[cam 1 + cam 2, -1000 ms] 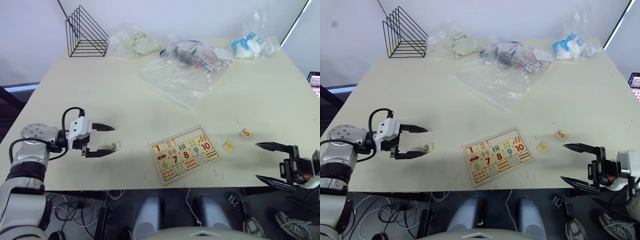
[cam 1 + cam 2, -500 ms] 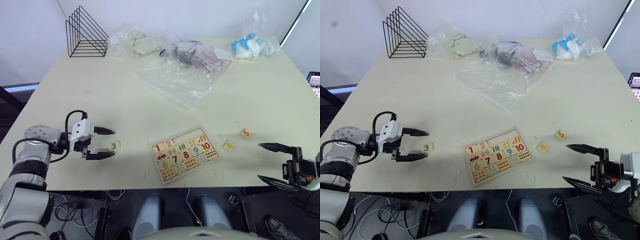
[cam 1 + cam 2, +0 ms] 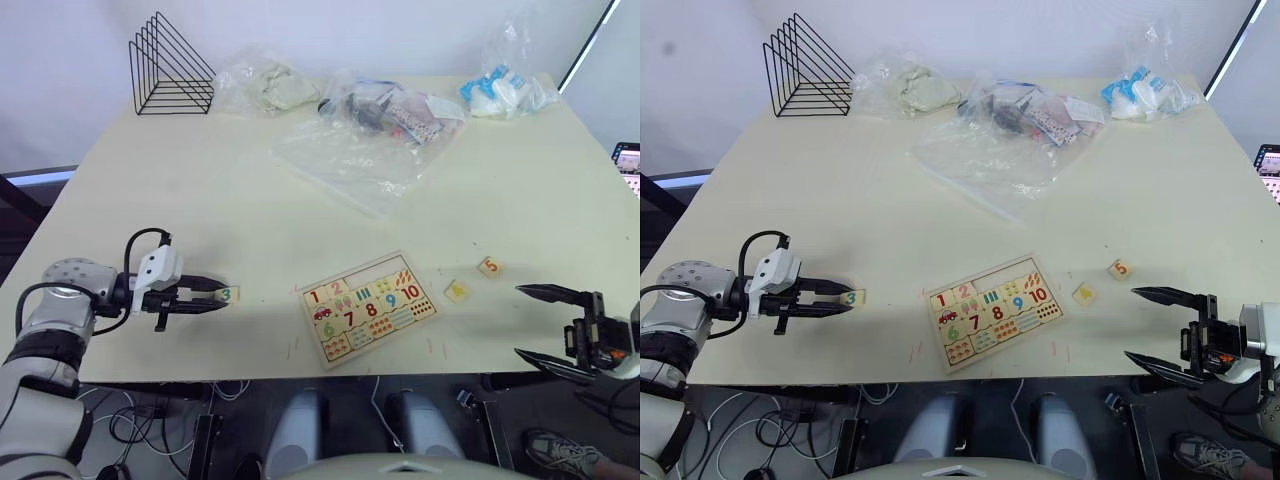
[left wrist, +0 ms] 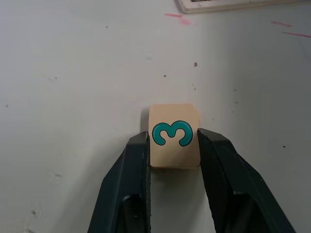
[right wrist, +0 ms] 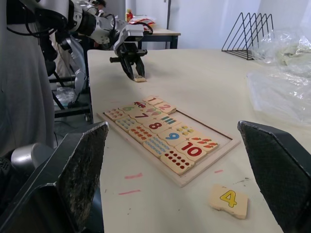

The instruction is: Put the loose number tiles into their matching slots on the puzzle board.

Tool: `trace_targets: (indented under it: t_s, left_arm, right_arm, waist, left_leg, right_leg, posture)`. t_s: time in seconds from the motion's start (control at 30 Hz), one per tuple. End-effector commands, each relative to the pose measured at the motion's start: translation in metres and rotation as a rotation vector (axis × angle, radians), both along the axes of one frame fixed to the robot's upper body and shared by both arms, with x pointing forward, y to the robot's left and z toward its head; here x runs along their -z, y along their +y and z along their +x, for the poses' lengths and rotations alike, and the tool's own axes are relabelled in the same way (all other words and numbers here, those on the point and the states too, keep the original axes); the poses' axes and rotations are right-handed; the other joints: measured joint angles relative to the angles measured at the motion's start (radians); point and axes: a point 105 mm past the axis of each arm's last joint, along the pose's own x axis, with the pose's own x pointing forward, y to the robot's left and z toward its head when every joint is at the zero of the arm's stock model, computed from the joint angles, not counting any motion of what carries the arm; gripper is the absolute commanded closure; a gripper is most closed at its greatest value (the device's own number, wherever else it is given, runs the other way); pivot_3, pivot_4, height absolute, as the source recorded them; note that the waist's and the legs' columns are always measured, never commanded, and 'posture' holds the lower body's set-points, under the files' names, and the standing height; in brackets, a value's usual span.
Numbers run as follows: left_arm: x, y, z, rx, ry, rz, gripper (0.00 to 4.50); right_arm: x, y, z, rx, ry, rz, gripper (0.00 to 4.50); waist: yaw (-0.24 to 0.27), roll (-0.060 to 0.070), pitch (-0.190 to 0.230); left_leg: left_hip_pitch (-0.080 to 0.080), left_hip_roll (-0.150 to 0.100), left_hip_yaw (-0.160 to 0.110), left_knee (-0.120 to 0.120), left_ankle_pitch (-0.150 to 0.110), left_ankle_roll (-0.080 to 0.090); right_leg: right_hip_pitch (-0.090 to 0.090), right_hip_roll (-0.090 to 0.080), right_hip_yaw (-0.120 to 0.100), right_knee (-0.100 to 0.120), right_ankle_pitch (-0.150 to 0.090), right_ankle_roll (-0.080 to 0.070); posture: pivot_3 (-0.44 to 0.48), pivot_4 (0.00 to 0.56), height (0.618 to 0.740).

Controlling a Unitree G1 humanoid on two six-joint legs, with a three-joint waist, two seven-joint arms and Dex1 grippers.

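On the cream table [image 3: 180, 190], head view: left gripper [image 3: 215, 296] pinches the pale wooden "3" tile [image 3: 229, 294], left of the pale wooden puzzle board [image 3: 368, 307]. Right gripper [image 3: 538, 322] spread wide off the table's edge. Left wrist view: black fingers [image 4: 133, 165] apparently touch both tile sides.

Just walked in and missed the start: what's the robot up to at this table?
It is sorting number tiles into a wooden puzzle board. The left gripper has its fingers on either side of the 3 tile, which lies on the table to the board's left. The right gripper hangs open off the table's near right edge. The 4 tile and 5 tile lie loose to the board's right, and bare slots show in its top row.
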Motion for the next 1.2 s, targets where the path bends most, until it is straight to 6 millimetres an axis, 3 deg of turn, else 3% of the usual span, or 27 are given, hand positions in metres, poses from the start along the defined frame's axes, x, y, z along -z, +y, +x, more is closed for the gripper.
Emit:
trace_targets:
  t_s: [0.03,0.33,0.73,1.2]
  left_arm:
    - [-0.011,0.002,-0.004,0.014,0.006,-0.020,3.57]
    - [-0.040,-0.030,-0.011,0.081,-0.012,-0.080,3.57]
    - [-0.081,-0.094,-0.006,0.010,0.011,-0.137,3.57]
    - [-0.088,-0.159,0.014,-0.023,-0.102,-0.024,3.57]
  right_arm:
    - [-0.007,-0.004,0.000,0.009,-0.035,-0.006,0.00]
    - [-0.004,-0.006,-0.002,0.040,-0.040,0.006,0.00]
    - [-0.003,-0.004,-0.008,0.088,-0.048,0.020,0.00]
    - [-0.006,0.008,-0.014,0.179,-0.050,0.077,0.00]
  waist:
    - [0.000,0.000,0.000]
    - [0.003,0.000,0.000]
    - [0.008,0.001,0.001]
    - [0.011,0.001,0.001]
  left_leg:
    - [0.000,0.000,0.000,0.000,0.000,0.000]
    - [0.000,0.000,0.000,0.000,0.000,0.000]
    - [0.000,0.000,0.000,0.000,0.000,0.000]
    - [0.000,-0.001,0.000,0.000,0.000,0.000]
  right_leg:
    - [0.000,0.000,0.000,0.000,0.000,0.000]
    - [0.000,0.000,0.000,0.000,0.000,0.000]
    - [0.000,0.000,0.001,0.000,0.000,0.000]
    - [0.000,0.001,0.001,0.000,0.000,0.000]
  posture:
    - [0.000,0.150,0.740]
    - [0.000,0.150,0.740]
    - [0.000,0.150,0.740]
    - [0.000,0.150,0.740]
